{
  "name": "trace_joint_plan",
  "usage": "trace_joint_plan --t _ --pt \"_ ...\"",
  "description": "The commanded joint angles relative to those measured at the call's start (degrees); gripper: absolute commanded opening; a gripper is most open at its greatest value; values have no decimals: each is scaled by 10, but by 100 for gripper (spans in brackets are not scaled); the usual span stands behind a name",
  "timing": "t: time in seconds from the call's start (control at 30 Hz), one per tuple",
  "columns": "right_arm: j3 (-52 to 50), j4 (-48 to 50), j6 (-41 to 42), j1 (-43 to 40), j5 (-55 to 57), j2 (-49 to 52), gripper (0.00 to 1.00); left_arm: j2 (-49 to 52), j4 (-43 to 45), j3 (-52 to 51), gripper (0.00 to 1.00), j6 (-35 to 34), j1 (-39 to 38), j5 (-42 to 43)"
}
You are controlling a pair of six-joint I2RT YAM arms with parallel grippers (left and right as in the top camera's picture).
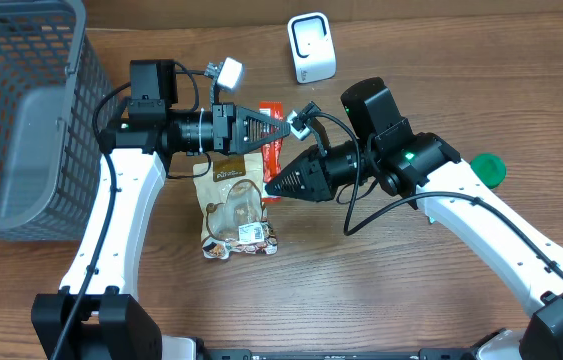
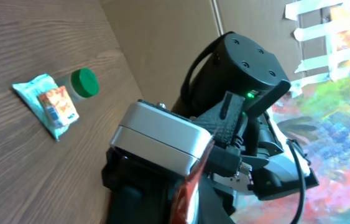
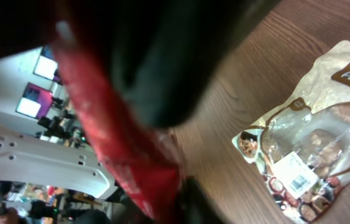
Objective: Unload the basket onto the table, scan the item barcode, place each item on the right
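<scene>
The packet [image 1: 272, 158] is red, the basket [image 1: 21, 60] grey mesh, the pouch [image 1: 233, 205] tan with a clear window, the lid [image 1: 488, 168] green, the table [image 1: 381, 290] brown wood-grain.

Odds and ends on my table [image 1: 361, 300]
A grey mesh basket [image 1: 21, 110] stands at the left edge. Apart from it, nearer the middle, I see a beige snack pouch [image 1: 233, 205] lying flat, clear window up (a white barcode label sits at one end). Off to the right rests a green cap [image 1: 488, 168]; the left wrist view shows a small pale-blue packet [image 2: 49, 106] just beside it.
</scene>
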Motion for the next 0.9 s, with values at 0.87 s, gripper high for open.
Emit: trace_joint_plan --t 0.87 --pt "0 35 -59 -37 -100 -7 42 -1 80 5 4 -272 35 -19"
